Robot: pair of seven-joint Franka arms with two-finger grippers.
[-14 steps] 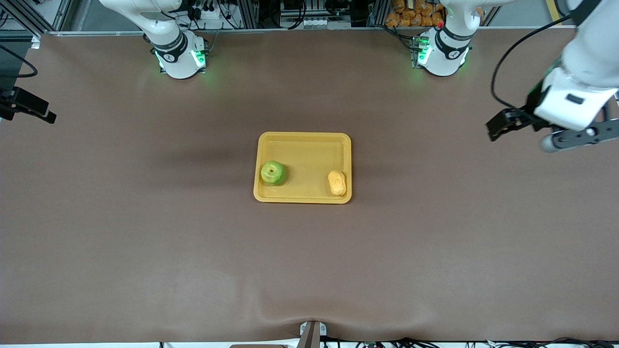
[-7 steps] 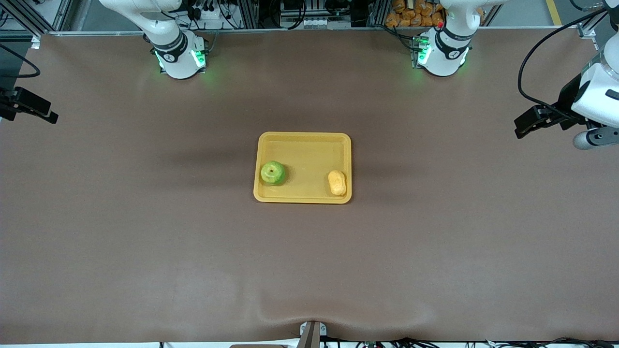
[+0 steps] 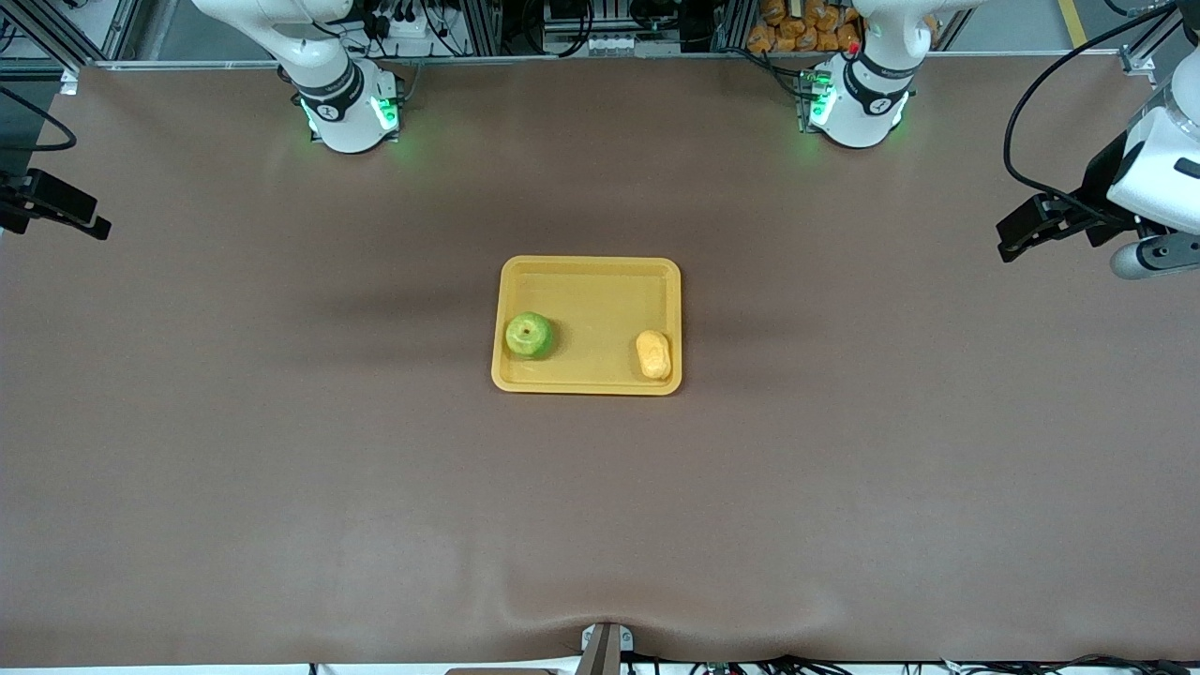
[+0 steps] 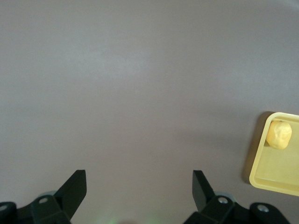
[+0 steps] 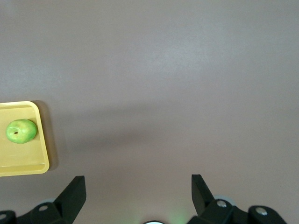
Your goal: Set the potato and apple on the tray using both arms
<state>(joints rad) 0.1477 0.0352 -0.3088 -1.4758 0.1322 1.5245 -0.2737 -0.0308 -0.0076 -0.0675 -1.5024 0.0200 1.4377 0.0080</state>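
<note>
Apple (image 3: 530, 336), potato (image 3: 653, 354) on tray (image 3: 591, 272)

The right gripper (image 5: 138, 196) hangs high over the bare brown counter (image 5: 177, 84), with its two black fingers (image 5: 74, 193) spread wide apart and nothing between them. Well apart from it, one corner of the yellow tray (image 5: 28, 163) shows, and the green apple (image 5: 21, 131) lies in it near the rim.

light: even, overhead | shadows: soft beside tray (image 3: 586, 270) | glare: none | focus: sharp | wrist views: slightly hazy
</note>
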